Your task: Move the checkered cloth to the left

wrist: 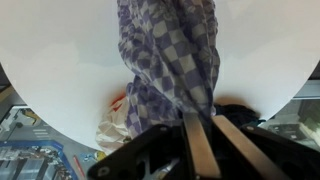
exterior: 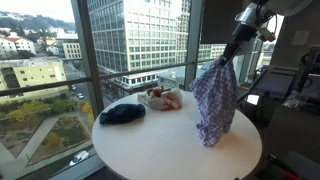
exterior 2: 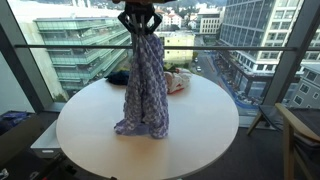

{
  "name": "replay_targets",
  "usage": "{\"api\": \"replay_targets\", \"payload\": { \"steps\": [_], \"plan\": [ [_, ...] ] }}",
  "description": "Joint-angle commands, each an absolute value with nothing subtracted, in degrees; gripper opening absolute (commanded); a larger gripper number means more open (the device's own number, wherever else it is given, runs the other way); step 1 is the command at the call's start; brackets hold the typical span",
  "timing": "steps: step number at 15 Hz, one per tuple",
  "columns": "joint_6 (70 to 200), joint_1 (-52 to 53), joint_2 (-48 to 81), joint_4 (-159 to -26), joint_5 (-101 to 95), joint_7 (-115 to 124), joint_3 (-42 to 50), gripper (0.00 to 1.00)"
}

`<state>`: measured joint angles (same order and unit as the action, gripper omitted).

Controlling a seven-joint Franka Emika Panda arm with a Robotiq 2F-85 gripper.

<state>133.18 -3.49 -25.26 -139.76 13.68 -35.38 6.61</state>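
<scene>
One checkered cloth (exterior 2: 144,85) hanging w/ long axis vertical, top end clamped in the tool (exterior 2: 139,28), bottom end bunched on the white desk (exterior 2: 85,125).

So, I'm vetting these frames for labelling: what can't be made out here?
Gripper fingertips: buried in checkered cloth folds, both exterior views.
Dark cloth: mostly behind the hanging cloth, exterior view.
White-and-red bundle: too small to identify.
Table: near part blocked by the gripper, wrist view.
</scene>
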Motion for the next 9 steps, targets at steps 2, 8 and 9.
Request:
{"api": "replay_targets", "payload": {
  "steps": [2,8,9],
  "plan": [
    [135.55,-1.13,-30.93,-141.78,10.77,-30.58,6.64,0.04],
    [137.93,1.05,-36.41,-142.96,7.78,-23.91,5.47,0.02],
    [137.79,2.21,-37.48,-143.12,8.49,-24.21,5.82,0.02]
  ]
}}
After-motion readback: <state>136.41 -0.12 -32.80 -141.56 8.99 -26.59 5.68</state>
